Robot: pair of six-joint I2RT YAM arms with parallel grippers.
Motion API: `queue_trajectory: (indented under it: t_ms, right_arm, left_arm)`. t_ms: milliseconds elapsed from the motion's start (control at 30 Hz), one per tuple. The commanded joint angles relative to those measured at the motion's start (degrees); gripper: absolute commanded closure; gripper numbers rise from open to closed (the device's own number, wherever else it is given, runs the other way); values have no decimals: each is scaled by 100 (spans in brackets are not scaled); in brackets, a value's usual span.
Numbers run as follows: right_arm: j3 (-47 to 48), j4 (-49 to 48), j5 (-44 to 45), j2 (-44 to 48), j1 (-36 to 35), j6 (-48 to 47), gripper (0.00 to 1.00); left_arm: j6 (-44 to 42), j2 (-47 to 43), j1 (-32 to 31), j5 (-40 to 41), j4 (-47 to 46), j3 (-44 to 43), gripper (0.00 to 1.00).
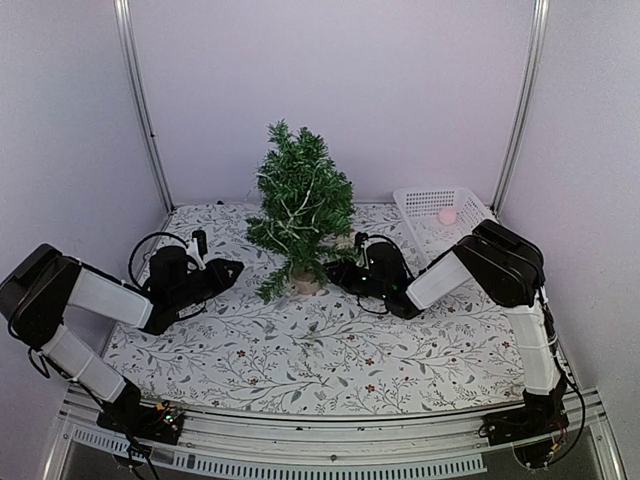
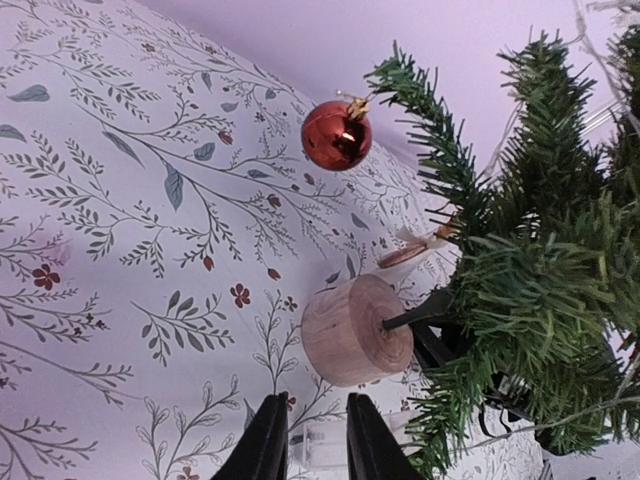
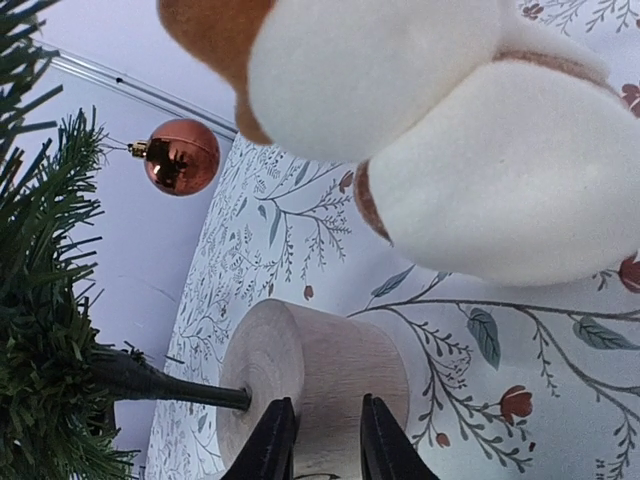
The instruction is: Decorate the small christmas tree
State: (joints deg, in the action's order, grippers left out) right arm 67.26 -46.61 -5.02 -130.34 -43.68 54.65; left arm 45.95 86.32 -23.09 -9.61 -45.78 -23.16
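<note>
The small christmas tree (image 1: 300, 205) stands mid-table on its pale wooden stump (image 1: 305, 283). A red bauble (image 2: 337, 135) hangs from a low branch and also shows in the right wrist view (image 3: 182, 156). A white and brown plush ornament (image 3: 420, 100) sits very close to the right wrist camera. My left gripper (image 1: 235, 270) is raised above the table, just left of the stump (image 2: 355, 330), its jaws a narrow gap apart and empty (image 2: 308, 435). My right gripper (image 1: 335, 272) lies just right of the stump (image 3: 320, 360), its jaws (image 3: 322, 435) a narrow gap apart with nothing seen between them.
A white plastic basket (image 1: 470, 205) stands at the back right with a pink ornament (image 1: 447, 216) in it. A light string (image 1: 290, 215) winds through the tree. A small clear box (image 2: 320, 440) lies on the floral cloth (image 1: 330, 350) near the stump. Walls enclose the table.
</note>
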Motion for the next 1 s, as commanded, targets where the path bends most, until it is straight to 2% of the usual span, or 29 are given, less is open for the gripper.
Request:
queue_trajectory:
  t_ms: [0, 200, 333, 433, 567, 700, 867, 967]
  right_arm:
    - [-361, -161, -209, 351, 102, -667, 72]
    - [-1146, -131, -114, 1348, 105, -831, 65]
    - [-1614, 323, -144, 2258, 159, -988, 61]
    - [-1704, 1127, -263, 2859, 387, -1333, 57]
    - [-1317, 2590, -536, 3627, 1256, -1768, 49]
    - [-490, 4479, -475, 3760, 2146, -2588, 48]
    - [384, 5973, -428, 3444, 2986, -3577, 46]
    - [844, 6702, -258, 3043, 3233, -4089, 43]
  left_arm:
    - [-134, -40, 119, -182, -98, -118, 77]
    - [-215, -224, 220, -219, 95, -126, 76]
    - [-214, -268, 251, -256, 136, -138, 76]
    - [-220, -311, 264, -245, 169, -165, 75]
    - [-238, -344, 302, -226, 266, -260, 75]
    - [-287, -353, 336, -176, 433, -428, 74]
    - [-302, -284, 366, -158, 553, -580, 74]
    - [-283, -217, 395, -164, 638, -662, 74]
